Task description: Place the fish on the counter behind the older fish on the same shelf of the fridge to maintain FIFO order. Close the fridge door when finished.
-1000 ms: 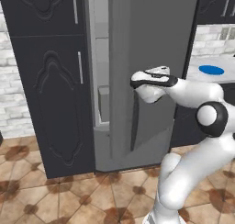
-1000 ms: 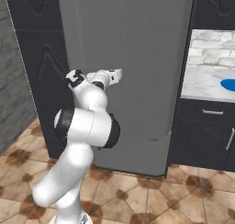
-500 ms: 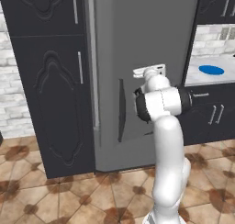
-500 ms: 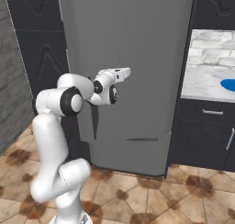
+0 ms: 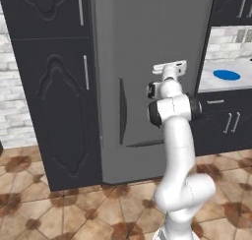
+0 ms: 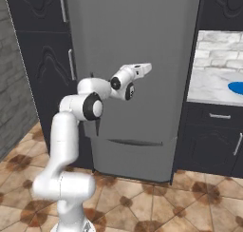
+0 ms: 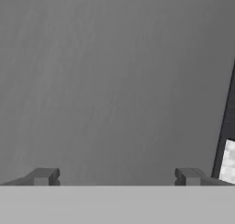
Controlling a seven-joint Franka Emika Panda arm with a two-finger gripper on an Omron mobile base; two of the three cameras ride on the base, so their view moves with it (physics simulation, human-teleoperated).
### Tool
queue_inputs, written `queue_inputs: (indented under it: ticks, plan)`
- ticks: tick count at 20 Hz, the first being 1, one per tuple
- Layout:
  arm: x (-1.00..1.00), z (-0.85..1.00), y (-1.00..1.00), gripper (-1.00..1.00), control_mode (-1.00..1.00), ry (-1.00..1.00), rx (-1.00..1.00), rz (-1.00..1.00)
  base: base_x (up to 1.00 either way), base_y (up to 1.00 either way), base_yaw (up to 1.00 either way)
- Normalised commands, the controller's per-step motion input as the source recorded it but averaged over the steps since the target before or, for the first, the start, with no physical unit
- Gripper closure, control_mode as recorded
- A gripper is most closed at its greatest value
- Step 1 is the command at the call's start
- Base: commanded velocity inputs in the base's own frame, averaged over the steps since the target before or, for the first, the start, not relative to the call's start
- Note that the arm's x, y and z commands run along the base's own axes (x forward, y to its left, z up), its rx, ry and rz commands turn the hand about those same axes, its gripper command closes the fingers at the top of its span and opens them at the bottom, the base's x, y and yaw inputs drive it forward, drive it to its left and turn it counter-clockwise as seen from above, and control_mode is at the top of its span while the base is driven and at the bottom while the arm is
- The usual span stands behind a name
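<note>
Now the door (image 5: 147, 62) is shut and the tool (image 7: 114, 176) faces it, spread wide with nothing between its tips.
Raised at mid-height of the fridge (image 6: 137, 45), the tool (image 5: 170, 68) (image 6: 142, 68) is near the grey panel, right of the dark handle slot (image 5: 122, 111). Off to the right, the marble worktop (image 5: 216, 81) carries a blue plate (image 5: 227, 75); no fish can be made out.

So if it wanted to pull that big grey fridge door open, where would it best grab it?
Probably at the dark recessed handle slot, the only feature on the otherwise flat fridge door. The slot runs vertically, so a fingertip would likely hook in from the front and pull outward. The gripper faces the bare panel with jaws wide apart and nothing between them.
</note>
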Motion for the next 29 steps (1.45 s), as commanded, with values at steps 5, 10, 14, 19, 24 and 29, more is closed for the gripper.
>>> queue_inputs:
  ticks: [5, 10, 14, 19, 24, 29]
  plan:
    - [0.79, 0.13, 0.46, -1.0, -1.0, 0.02, -0.01, -0.26, 0.0, 0.0, 0.0]
    - [0.84, 0.05, 0.5, -1.0, -1.0, 0.03, 0.0, -0.24, 0.0, 0.0, 0.0]
    - [0.99, 0.04, 0.54, -1.0, -1.0, 0.03, 0.0, -0.22, 0.0, 0.0, 0.0]
    - [0.98, 0.16, 0.5, -1.0, -1.0, 0.03, 0.0, -0.21, 0.0, 0.0, 0.0]
    - [0.62, 0.16, 0.5, -1.0, -1.0, 0.04, 0.0, -0.19, 0.0, 0.0, 0.0]
    - [-0.87, 0.18, 0.14, -1.0, -1.0, -0.01, 0.0, -0.1, 0.0, 0.0, 0.0]
